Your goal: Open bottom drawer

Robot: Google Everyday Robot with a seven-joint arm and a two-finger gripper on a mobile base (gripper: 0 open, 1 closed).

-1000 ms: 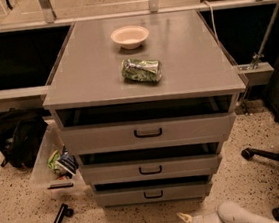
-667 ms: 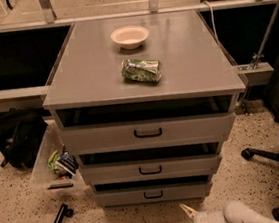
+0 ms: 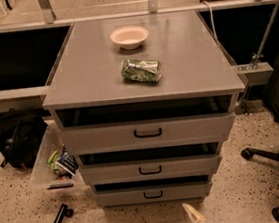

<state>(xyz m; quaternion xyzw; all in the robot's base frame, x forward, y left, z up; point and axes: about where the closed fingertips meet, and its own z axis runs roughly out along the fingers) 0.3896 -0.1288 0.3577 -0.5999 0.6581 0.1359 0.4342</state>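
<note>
One hand (image 3: 193, 213) shows at the lower edge, low over the floor, just in front of the bottom drawer (image 3: 119, 198) and to its right. We cannot tell whether it is wide or narrow. We judge it sits low in order to meet that drawer's handle (image 3: 153, 195), not yet touched. The drawer is the lowest of three fronts and looks shut. Nothing lies between hand and handle. A bin (image 3: 39, 171) and backpack (image 3: 16, 137) stand left, a chair (image 3: 270, 155) right, all apart. On the desk (image 3: 75, 80) lie a bag (image 3: 141, 70), then a bowl (image 3: 129, 36).
</note>
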